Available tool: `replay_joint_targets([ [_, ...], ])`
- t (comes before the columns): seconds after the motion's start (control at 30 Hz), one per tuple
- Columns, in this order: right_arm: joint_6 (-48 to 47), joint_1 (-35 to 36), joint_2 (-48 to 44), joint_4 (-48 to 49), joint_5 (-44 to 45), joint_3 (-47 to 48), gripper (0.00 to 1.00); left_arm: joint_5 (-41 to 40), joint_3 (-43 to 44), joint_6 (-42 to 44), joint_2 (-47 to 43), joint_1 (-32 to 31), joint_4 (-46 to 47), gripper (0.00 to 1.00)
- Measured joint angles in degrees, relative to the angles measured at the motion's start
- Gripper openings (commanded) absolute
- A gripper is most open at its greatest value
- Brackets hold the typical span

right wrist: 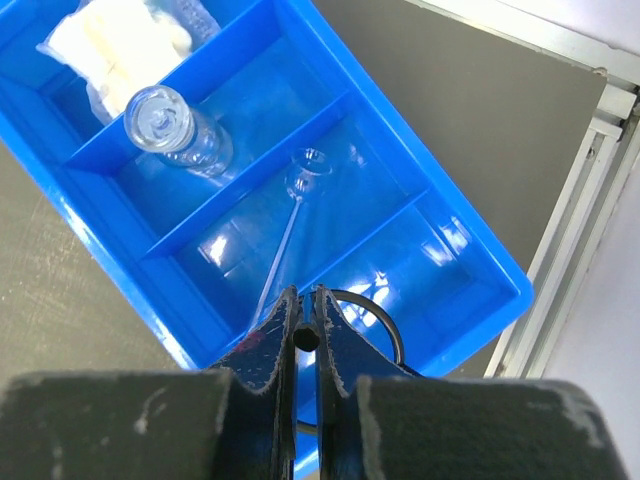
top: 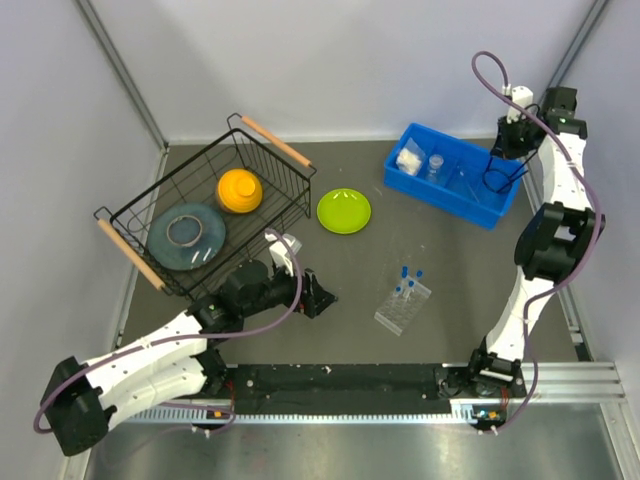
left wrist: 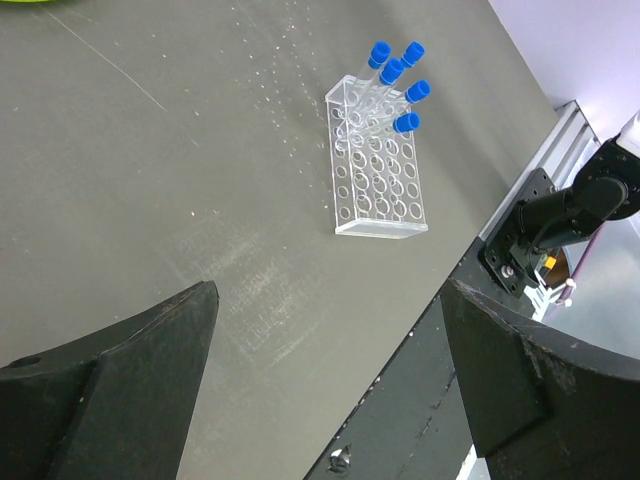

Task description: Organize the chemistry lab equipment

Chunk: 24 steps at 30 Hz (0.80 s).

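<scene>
My right gripper (right wrist: 305, 305) is shut on the thin black loop (right wrist: 388, 322) and holds it over the right-hand compartment of the blue tray (right wrist: 480, 250). In the top view the loop (top: 497, 181) hangs at the tray's right end. The tray also holds a white-filled packet (right wrist: 120, 45), a small clear bottle (right wrist: 175, 130) and a clear thin-stemmed piece (right wrist: 300, 185). The clear grid rack (top: 402, 305) with several blue-capped tubes (top: 410, 278) stands on the table. My left gripper (left wrist: 330, 330) is open and empty, well above the table left of the rack (left wrist: 378, 185).
A black wire basket (top: 262, 150) at the back left holds the orange dome (top: 239, 190) and a grey-blue round dish (top: 187, 235). The lime-green plate (top: 343, 211) lies between basket and tray (top: 440, 197). An aluminium rail (right wrist: 590, 190) runs along the table's right edge.
</scene>
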Motion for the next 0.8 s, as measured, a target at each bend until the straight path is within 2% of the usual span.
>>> replay_joint_targets([
  [0.37, 3.0, 0.0, 6.7, 1.2, 1.0, 5.3, 0.0, 1.8, 0.2, 0.0, 6.0, 0.0, 1.5, 0.99],
  [0.47, 3.5, 0.0, 8.7, 1.5, 1.4, 5.4, 0.08, 1.9, 0.5, 0.0, 6.0, 0.0, 1.6, 0.99],
  [0.57, 4.2, 0.0, 10.1, 1.6, 2.1, 5.4, 0.21, 1.9, 0.6, 0.0, 6.2, 0.0, 1.6, 0.99],
  [0.67, 4.5, 0.0, 10.1, 1.8, 2.7, 5.4, 0.38, 2.1, 0.7, 0.0, 6.9, 0.0, 1.6, 0.99],
  [0.7, 4.7, 0.0, 10.1, 1.9, 2.8, 5.4, 0.49, 2.1, 0.7, 0.0, 7.0, 0.0, 1.6, 0.99],
  [0.77, 4.7, 0.0, 10.1, 2.0, 3.0, 5.4, 0.58, 2.2, 0.7, 0.0, 7.1, 0.0, 1.6, 0.99],
  [0.8, 4.6, 0.0, 10.1, 2.1, 3.2, 5.4, 0.66, 2.2, 0.7, 0.0, 7.1, 0.0, 1.6, 0.99],
])
